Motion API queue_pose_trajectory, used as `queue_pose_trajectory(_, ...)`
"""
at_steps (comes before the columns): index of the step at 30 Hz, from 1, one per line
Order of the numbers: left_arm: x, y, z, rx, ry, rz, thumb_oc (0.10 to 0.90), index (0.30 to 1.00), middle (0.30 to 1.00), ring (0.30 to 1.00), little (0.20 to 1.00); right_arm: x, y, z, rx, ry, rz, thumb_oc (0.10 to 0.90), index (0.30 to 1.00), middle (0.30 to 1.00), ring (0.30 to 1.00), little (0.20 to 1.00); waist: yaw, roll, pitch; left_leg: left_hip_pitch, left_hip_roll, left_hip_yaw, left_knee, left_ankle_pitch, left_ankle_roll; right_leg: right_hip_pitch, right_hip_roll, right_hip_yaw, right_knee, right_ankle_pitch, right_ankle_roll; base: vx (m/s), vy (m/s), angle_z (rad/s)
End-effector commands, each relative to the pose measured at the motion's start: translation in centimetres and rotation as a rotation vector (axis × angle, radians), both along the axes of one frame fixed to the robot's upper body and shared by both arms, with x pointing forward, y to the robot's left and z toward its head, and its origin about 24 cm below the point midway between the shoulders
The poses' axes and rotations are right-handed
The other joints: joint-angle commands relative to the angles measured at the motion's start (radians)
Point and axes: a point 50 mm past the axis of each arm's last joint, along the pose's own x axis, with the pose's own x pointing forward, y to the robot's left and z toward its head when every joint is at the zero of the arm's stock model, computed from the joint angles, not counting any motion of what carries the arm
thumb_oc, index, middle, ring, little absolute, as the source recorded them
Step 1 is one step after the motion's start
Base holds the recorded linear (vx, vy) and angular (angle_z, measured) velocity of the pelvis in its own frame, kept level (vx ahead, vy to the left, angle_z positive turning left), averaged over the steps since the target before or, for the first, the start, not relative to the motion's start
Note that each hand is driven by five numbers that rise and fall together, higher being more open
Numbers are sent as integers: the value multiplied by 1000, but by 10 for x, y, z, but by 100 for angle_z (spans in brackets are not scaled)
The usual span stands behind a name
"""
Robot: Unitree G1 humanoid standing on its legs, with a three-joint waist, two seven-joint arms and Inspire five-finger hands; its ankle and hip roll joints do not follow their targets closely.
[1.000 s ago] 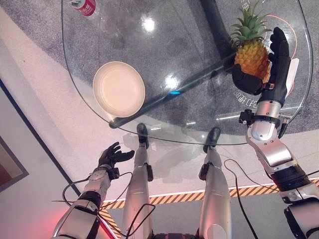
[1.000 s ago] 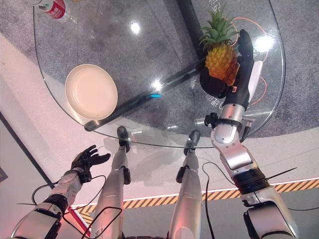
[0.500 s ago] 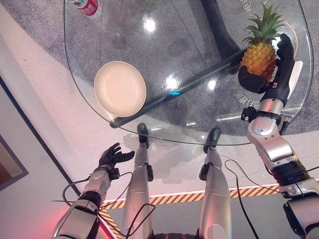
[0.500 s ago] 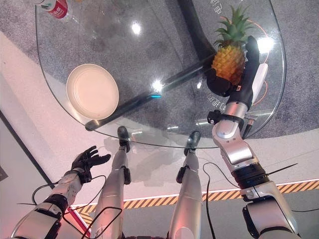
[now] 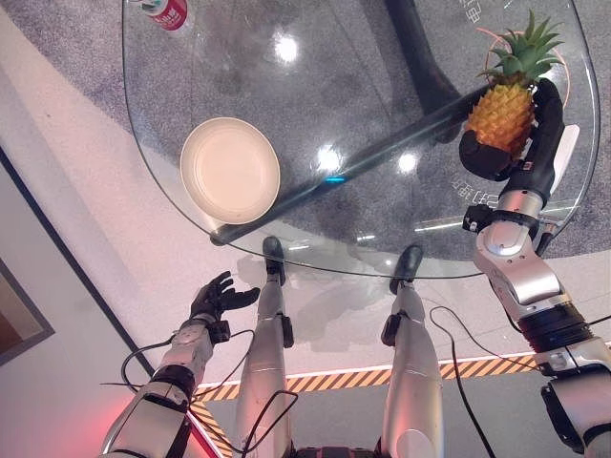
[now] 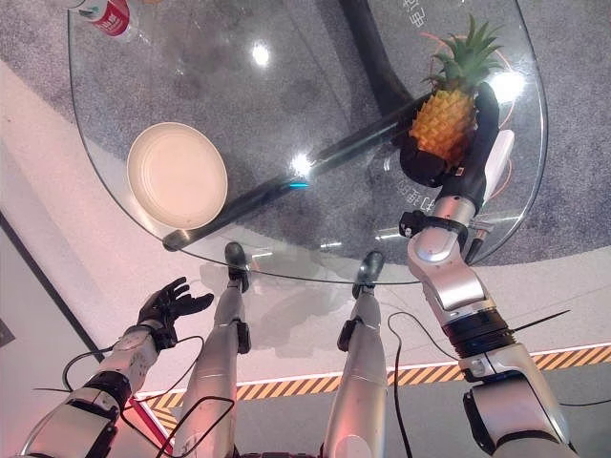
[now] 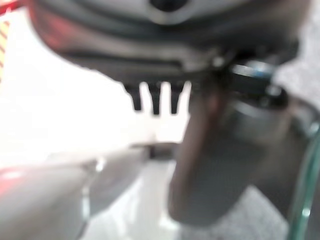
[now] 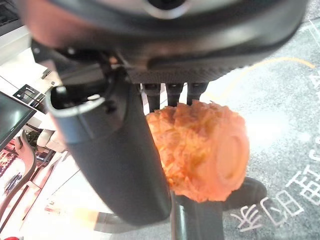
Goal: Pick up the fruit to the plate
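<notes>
The robot's right hand was curled round a yellow-orange pineapple with a green leafy crown, thumb on one side of the body and fingers on the other, but not yet gripping the fruit, at the far right of the round glass table. The right wrist view showed the hand from close by: the thumb lay along one flank of the pineapple and the fingers reached past its other side, with the flat base end facing the camera. The round cream-coloured plate sat on the left part of the table, well apart from the fruit, with the table's dark central support showing through the glass between them. A red-labelled bottle lay at the far left edge. The left hand hung below the table's near edge on the left, fingers loosely spread and holding nothing. The step in hand appeared to be gripping the fruit to carry it across to the plate. To do it well, the right hand would need to close with a firm, even squeeze on the rough body, since the crown made it top-heavy and liable to tip, sweep leftward clear of the glass, and lower the fruit onto the middle of the plate before releasing.
</notes>
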Motion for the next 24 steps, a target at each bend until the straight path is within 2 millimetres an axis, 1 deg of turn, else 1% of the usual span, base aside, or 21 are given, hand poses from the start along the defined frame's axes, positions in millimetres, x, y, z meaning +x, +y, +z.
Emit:
queue_pose_trajectory(1, -22, 13, -18, 48, 106, 27, 800, 900, 900, 900, 900, -4, -7, 6, 33, -35, -39, 800, 900, 900, 900, 900, 8, -4, -2, -1, 15, -15, 59, -55, -15, -61, 16, -13, 32, 88, 7, 0, 0, 0)
queue_pose_trajectory(18, -22, 10, -19, 50, 109, 12, 800, 900, 900, 900, 900, 4, -18, -10, 113, 61, -99, 800, 900, 900, 900, 900, 17, 1, -2, -11, 12, -24, 65, -56, -14, -70, 19, -14, 40, 87, 4, 0, 0, 0)
queue_pose_trajectory(24, -23, 6, -21, 51, 111, 7, 800, 900, 900, 900, 900, 4, -22, -7, 127, 25, -149, 800, 900, 900, 900, 900, 19, 3, -2, -13, 12, -26, 69, -58, -15, -71, 18, -13, 42, 87, 4, 0, 0, 0)
